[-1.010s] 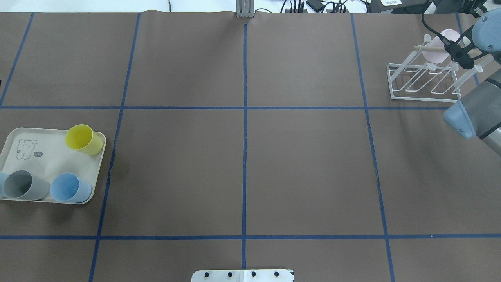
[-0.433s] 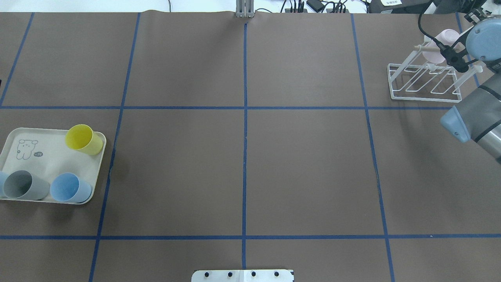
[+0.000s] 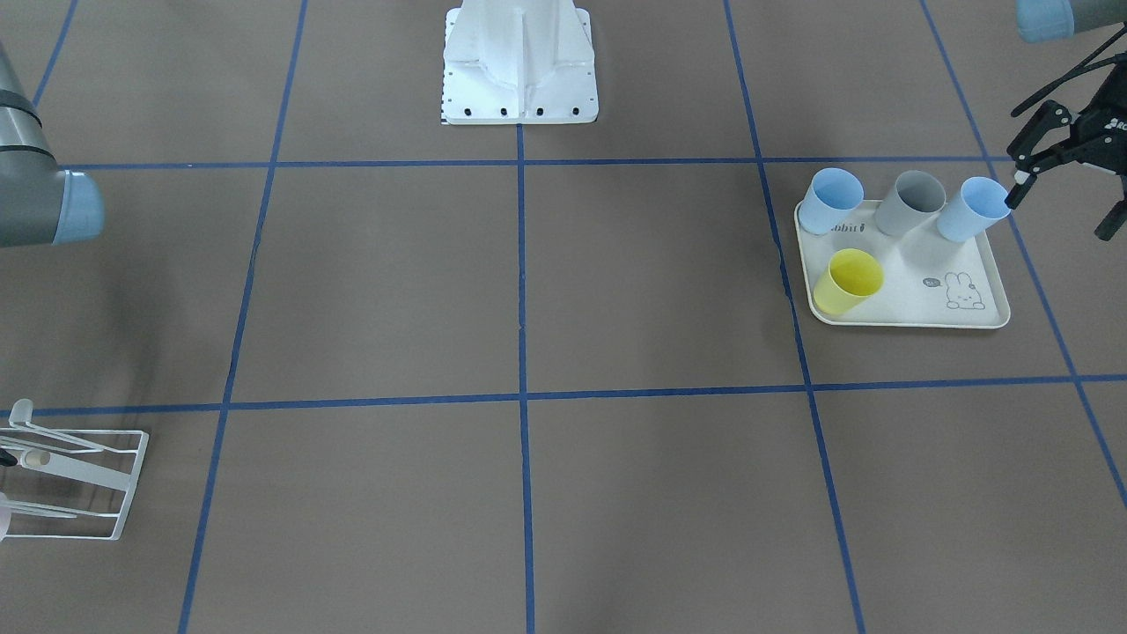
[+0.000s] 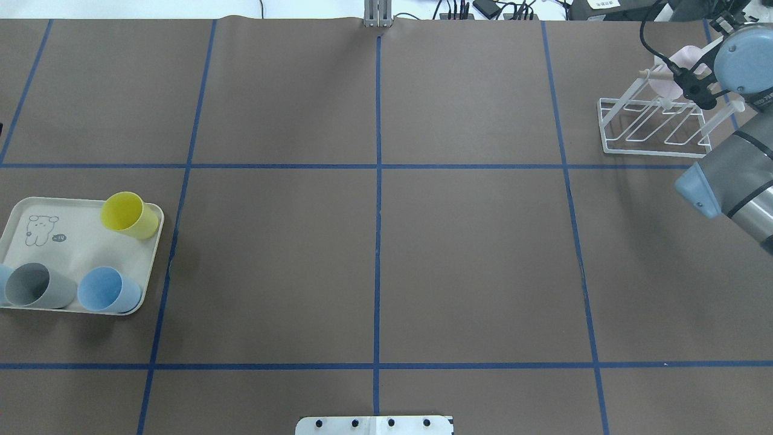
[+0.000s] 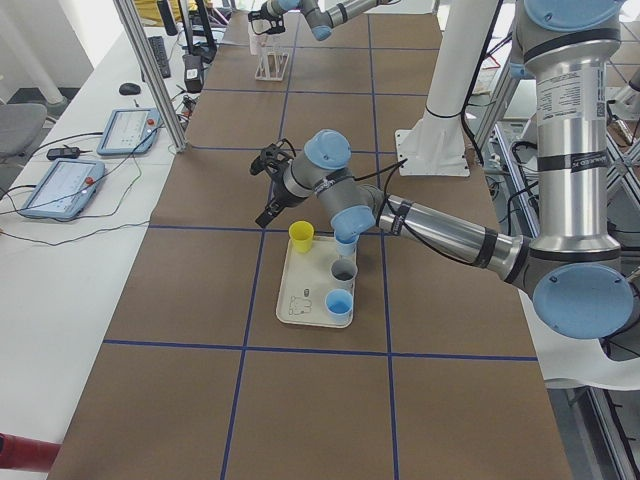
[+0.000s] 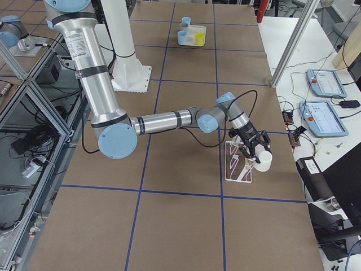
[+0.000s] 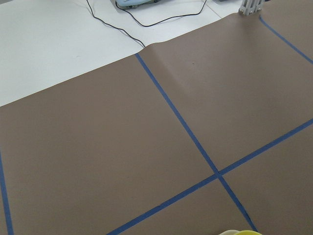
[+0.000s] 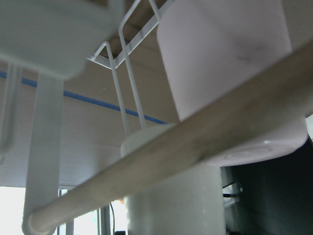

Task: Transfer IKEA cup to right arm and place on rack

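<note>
Right gripper (image 6: 256, 153): hung at the far-right corner of the table, over the upper end of the rack. Its black fingers straddled a white cup beside the pale pink one. The wrist hid the pads from overhead and the side view was small, so I could not tell whether they pressed on the cup.

Left gripper (image 3: 1061, 207): jaws wide apart and holding nothing. It hovered high above the table, with no fingertip close to a cup.

Pale pink cup (image 4: 681, 58): sat at the high end of the rack, tilted. In the right wrist view its body lay right behind the wooden dowel, possibly resting on it, though that view was too close and blurred to be sure.

Rack (image 4: 655, 124): white wire frame standing on the table inside the far-right grid square, its slanted bars rising toward the gripper.

Wooden dowel (image 8: 161, 161): pale, running diagonally across the right wrist view in front of the cup.

Tray (image 3: 916, 291): cream, with a rabbit drawing, at the robot's left end of the table, well apart from the rack.

Cups on the tray: a yellow cup (image 3: 847, 280) stood alone. A row of three stood along the edge nearest the robot: inner light blue cup (image 3: 834, 201), grey cup (image 3: 916, 202), outer light blue cup (image 3: 973, 209).

Tabletop (image 4: 377, 241): brown sheet marked with a blue tape grid.
</note>
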Action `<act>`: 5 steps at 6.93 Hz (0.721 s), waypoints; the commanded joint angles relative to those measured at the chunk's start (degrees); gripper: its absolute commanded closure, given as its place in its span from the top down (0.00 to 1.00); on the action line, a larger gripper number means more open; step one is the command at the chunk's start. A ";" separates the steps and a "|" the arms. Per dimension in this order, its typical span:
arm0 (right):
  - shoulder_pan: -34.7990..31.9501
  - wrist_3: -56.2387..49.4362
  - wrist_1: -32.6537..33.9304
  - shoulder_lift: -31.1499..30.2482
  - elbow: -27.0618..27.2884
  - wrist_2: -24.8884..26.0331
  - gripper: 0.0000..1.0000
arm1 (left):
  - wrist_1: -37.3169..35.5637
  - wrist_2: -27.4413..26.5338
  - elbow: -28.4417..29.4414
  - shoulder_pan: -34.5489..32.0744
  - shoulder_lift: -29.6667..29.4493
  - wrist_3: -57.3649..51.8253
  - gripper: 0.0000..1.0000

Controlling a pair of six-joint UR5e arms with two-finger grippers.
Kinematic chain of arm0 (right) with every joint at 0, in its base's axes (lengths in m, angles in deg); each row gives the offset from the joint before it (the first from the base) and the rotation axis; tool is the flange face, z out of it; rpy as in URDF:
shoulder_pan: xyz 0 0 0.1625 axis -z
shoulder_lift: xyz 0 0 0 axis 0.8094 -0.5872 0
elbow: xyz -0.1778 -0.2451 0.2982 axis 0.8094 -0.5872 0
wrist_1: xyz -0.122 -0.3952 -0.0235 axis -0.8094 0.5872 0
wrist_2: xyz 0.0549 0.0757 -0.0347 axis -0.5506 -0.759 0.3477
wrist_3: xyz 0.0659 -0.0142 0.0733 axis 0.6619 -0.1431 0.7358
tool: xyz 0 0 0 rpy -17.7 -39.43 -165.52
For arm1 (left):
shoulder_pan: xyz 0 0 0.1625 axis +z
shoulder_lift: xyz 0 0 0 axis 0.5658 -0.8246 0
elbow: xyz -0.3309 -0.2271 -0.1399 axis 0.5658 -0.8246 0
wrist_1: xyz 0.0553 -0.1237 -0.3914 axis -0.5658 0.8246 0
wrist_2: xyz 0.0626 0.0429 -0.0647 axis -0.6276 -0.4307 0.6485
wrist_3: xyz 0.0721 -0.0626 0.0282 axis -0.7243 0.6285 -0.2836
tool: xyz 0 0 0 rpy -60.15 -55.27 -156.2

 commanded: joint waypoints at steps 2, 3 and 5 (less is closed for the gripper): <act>0.14 -0.12 -0.05 0.06 0.57 -0.07 0.98 | 0.00 0.00 0.16 0.02 -0.07 0.09 1.00; 0.05 -0.12 0.04 0.58 2.06 -0.50 0.98 | 0.00 0.00 0.16 0.02 -0.07 0.09 1.00; -1.61 5.72 0.48 0.59 8.46 -10.71 0.98 | 0.00 -0.09 0.16 0.02 -0.07 0.09 1.00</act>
